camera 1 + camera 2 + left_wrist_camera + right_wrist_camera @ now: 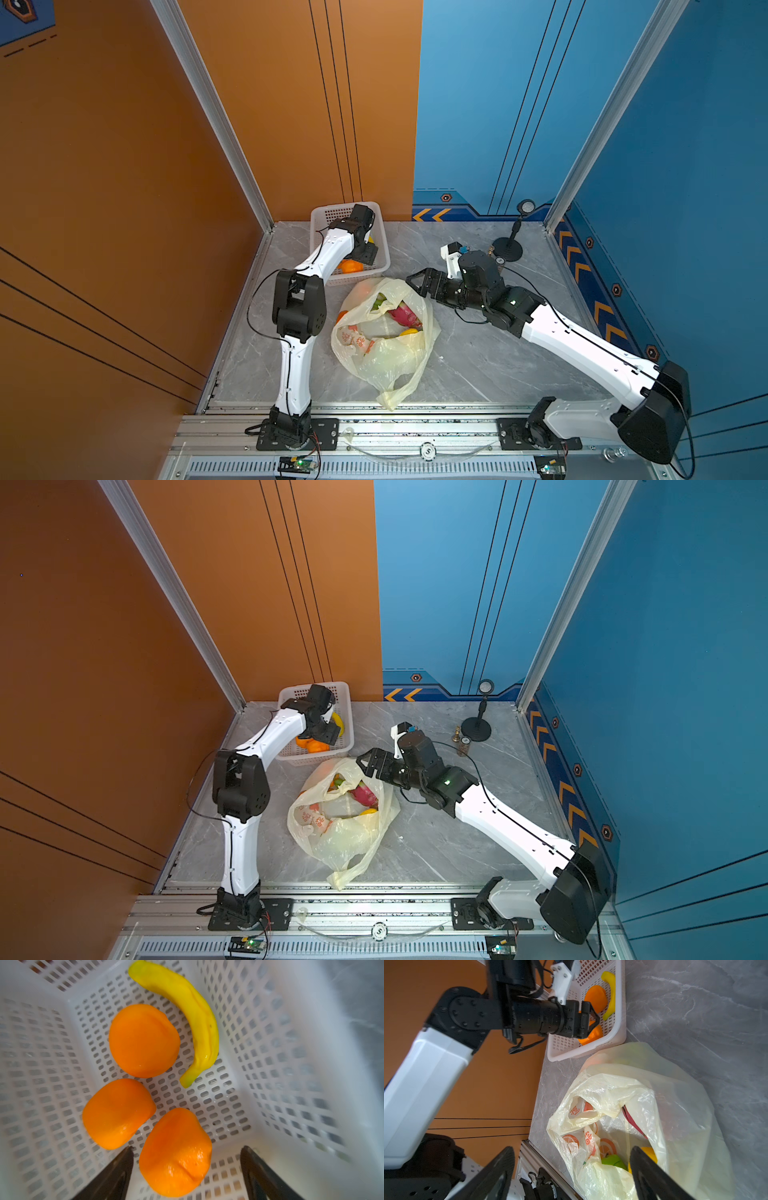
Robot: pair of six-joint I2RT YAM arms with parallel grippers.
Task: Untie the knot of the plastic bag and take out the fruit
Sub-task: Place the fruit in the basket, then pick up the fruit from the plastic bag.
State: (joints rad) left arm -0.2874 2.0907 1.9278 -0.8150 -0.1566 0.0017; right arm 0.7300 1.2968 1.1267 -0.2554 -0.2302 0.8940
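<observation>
The plastic bag (386, 353) is set on the counter (478, 365) before the basket (384, 253), where oranges (143, 1041) and a banana (187, 1012) are laid

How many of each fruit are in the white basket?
Oranges: 3
Banana: 1
Total in the basket: 4
</observation>
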